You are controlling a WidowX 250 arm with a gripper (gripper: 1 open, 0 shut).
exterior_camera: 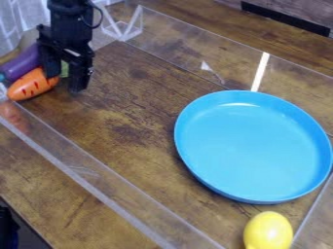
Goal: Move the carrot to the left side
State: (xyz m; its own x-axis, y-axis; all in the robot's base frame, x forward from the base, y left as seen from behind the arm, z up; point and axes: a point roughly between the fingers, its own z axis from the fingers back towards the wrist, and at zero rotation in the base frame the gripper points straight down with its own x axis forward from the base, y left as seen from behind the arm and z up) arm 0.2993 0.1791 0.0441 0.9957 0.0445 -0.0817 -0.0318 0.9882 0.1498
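Carrot (31, 88) at the surface's (130, 117) left edge, partly hidden behind the open, empty tool (65, 76); eggplant (18, 66) partly occluded.

No text, label, brand, number or sign is showing clearly enough to read anywhere in this view. The blue plate (252, 146), the lemon (268, 231) and the wooden surface (130, 126) are all showing plain faces without any print.
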